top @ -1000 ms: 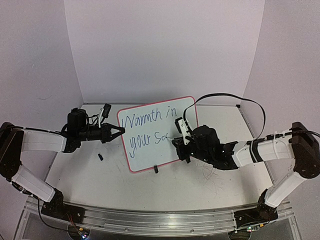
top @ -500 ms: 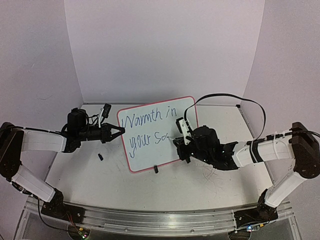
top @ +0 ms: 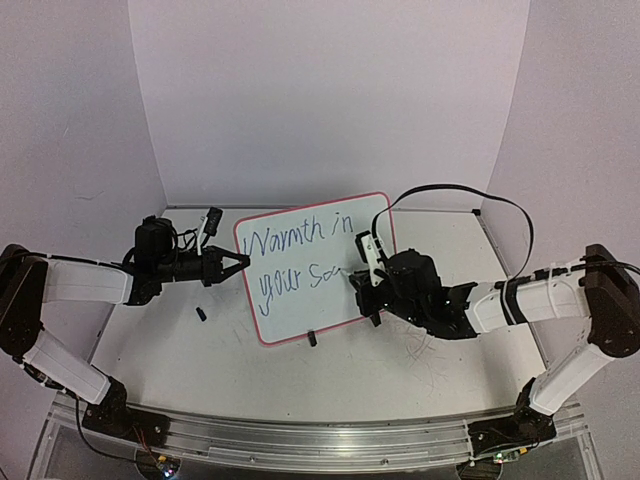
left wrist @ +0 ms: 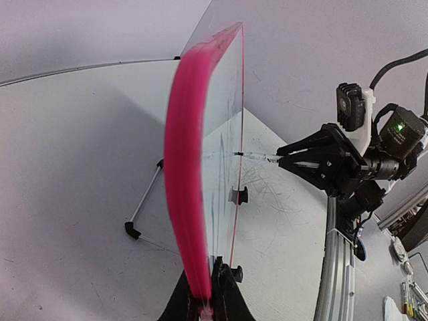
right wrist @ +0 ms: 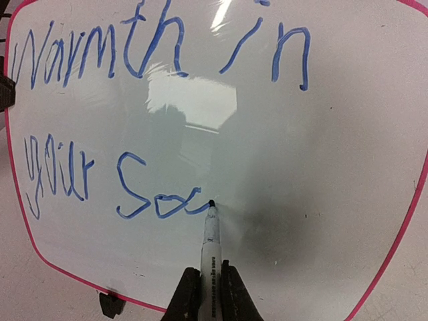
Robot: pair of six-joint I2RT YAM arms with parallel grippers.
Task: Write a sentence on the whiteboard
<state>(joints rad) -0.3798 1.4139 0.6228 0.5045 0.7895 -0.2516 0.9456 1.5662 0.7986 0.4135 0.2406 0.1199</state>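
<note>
Shifted slightly rightward, right gripper [right wrist: 208, 284] clamps the marker [right wrist: 211, 234], tip on the sentence [right wrist: 160, 207]; left gripper [left wrist: 208, 302] pinches the whiteboard [left wrist: 184, 167].

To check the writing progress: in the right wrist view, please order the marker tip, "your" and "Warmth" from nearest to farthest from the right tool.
1. Marker tip, directly above the right tool.
2. "your", lower left.
3. "Warmth", upper left.

Left fingers [left wrist: 231, 306] and right fingers [right wrist: 235, 294] clamp tight.
</note>
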